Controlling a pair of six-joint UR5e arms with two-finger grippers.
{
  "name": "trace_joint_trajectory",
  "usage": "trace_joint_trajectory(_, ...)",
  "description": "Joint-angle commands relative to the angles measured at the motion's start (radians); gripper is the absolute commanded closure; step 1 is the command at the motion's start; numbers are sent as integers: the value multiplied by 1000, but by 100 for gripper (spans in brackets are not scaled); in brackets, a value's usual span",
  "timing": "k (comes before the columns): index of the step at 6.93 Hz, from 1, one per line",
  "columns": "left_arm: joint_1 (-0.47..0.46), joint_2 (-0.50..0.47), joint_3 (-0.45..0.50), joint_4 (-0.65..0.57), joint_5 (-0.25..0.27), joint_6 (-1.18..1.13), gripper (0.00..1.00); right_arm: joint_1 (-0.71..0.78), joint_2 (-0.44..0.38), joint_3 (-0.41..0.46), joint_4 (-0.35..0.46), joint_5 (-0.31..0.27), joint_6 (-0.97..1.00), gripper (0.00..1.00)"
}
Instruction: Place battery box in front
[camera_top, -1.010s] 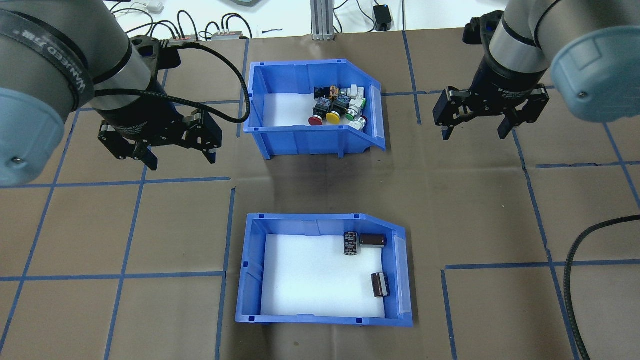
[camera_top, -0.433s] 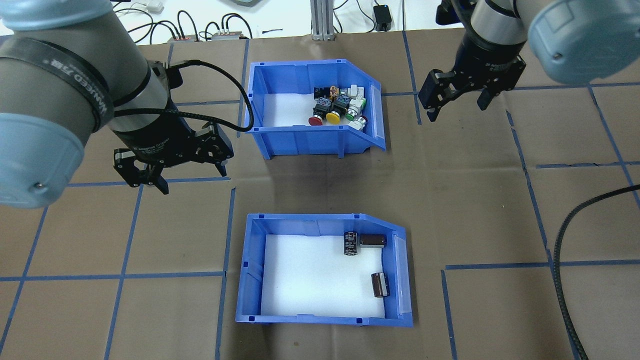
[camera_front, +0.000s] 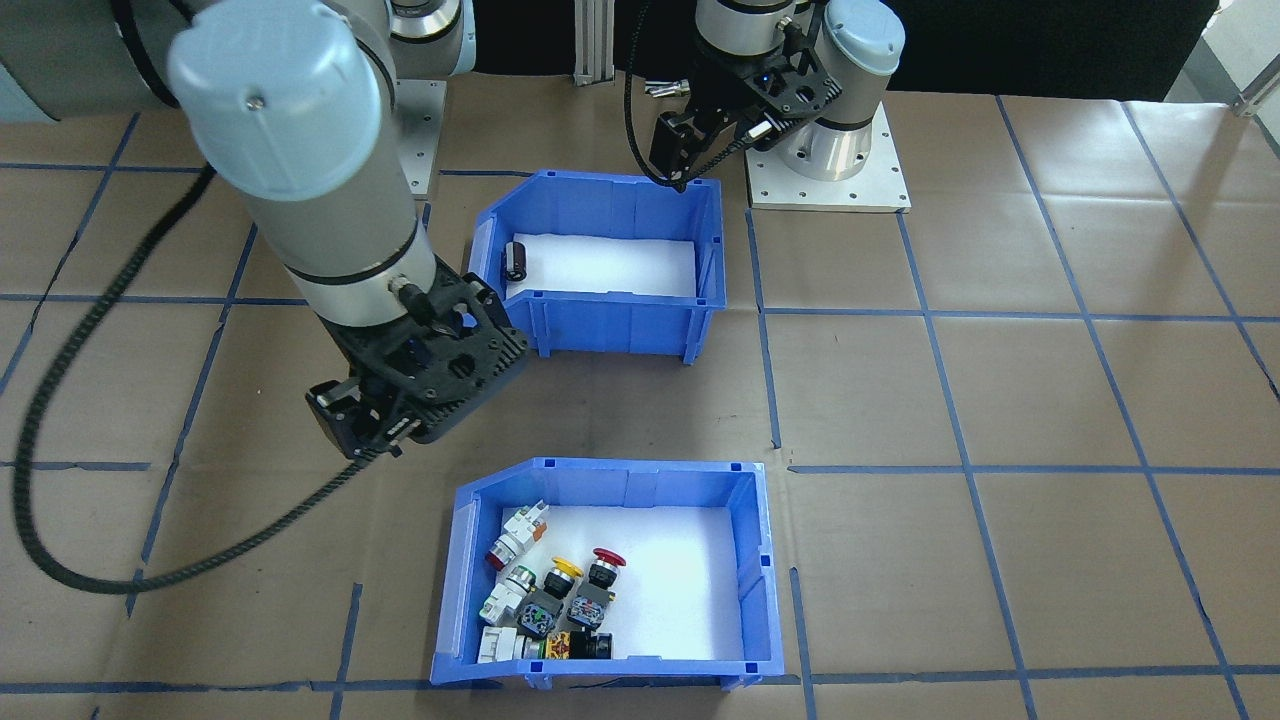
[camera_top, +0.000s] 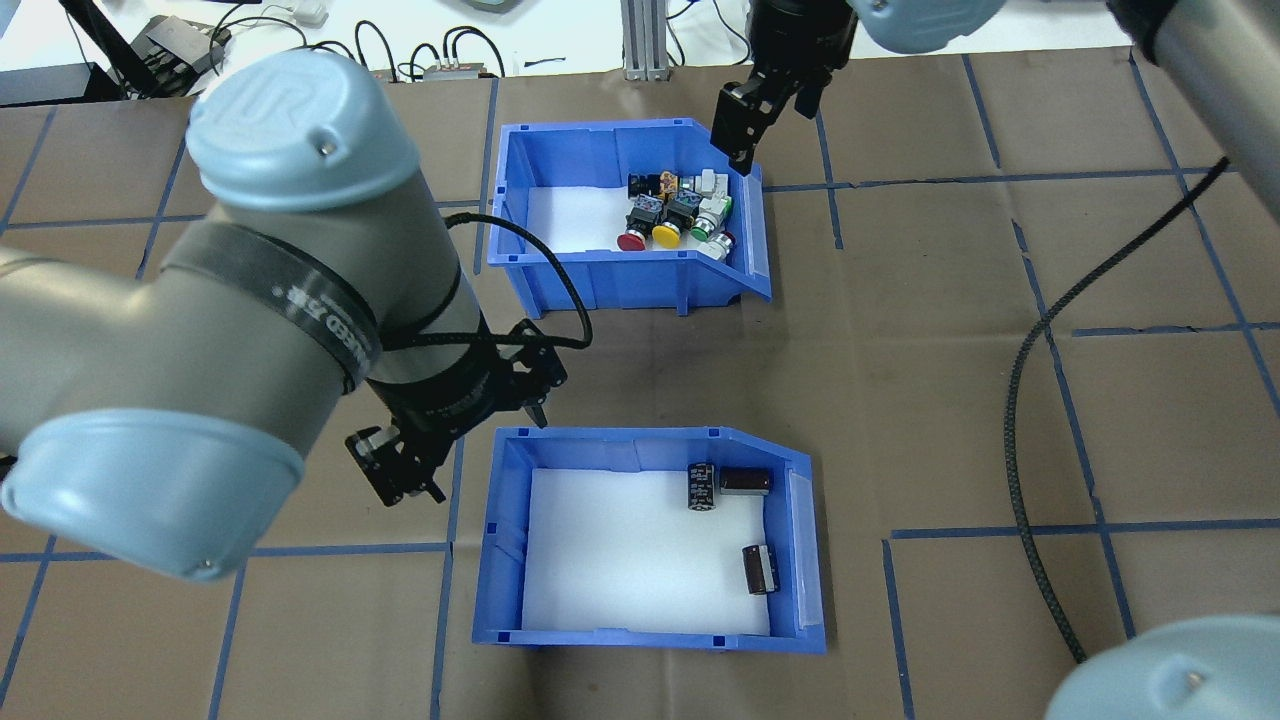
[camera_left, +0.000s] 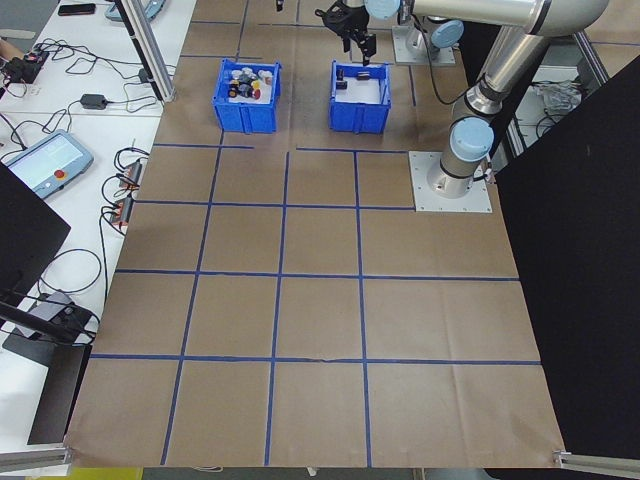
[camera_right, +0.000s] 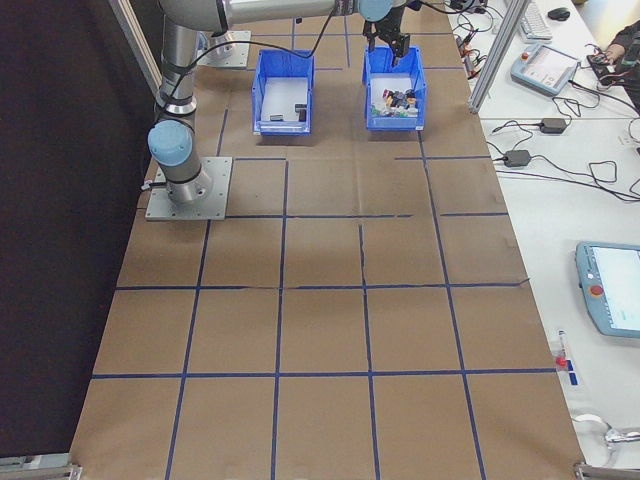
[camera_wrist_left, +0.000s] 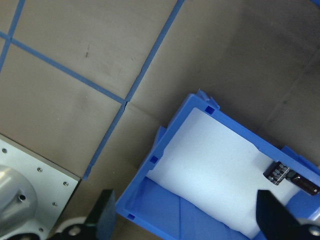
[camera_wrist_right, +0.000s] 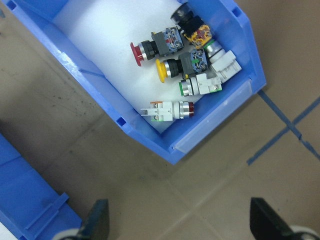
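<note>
The battery box (camera_top: 610, 437), a blue bin with a white floor and three dark cylinders (camera_top: 703, 487), stands nearest the robot. In the front-facing view it (camera_front: 610, 330) is the upper bin. My left gripper (camera_top: 468, 442) hovers open just off its far left corner. The left wrist view shows that corner (camera_wrist_left: 170, 145) below the wide-apart fingers (camera_wrist_left: 105, 215). The matching bin of colourful switches (camera_top: 610, 280) stands farther out. My right gripper (camera_top: 742, 135) is open above that bin's far right corner, its fingers (camera_wrist_right: 265, 220) spread and empty.
Brown paper with a blue tape grid covers the table. A black cable (camera_top: 1040, 400) loops over the right side. Wires and small devices (camera_top: 400, 60) lie beyond the far edge, beside an aluminium post (camera_top: 645, 40). The arms' base plates (camera_front: 830, 175) sit behind the battery box.
My left gripper swung toward the robot and rightward to the battery box's far left corner. My right gripper travelled left and farther out to the switch bin's far right corner. Both stayed open.
</note>
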Motion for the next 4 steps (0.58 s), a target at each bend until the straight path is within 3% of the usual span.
trace_joint_trajectory(1,-68,89,-137,4,-6,-421,0,86,68,-47,-1,3,-181,0)
trace_joint_trajectory(2,-79,159,-232,21,-137,-544,0,123,82,-46,-1,7,-251,0)
trace_joint_trajectory(3,-83,205,-324,126,-182,-711,0,161,108,-46,-4,1,-366,0)
trace_joint_trajectory(4,-91,226,-391,216,-183,-855,0,194,131,-46,-5,0,-411,0)
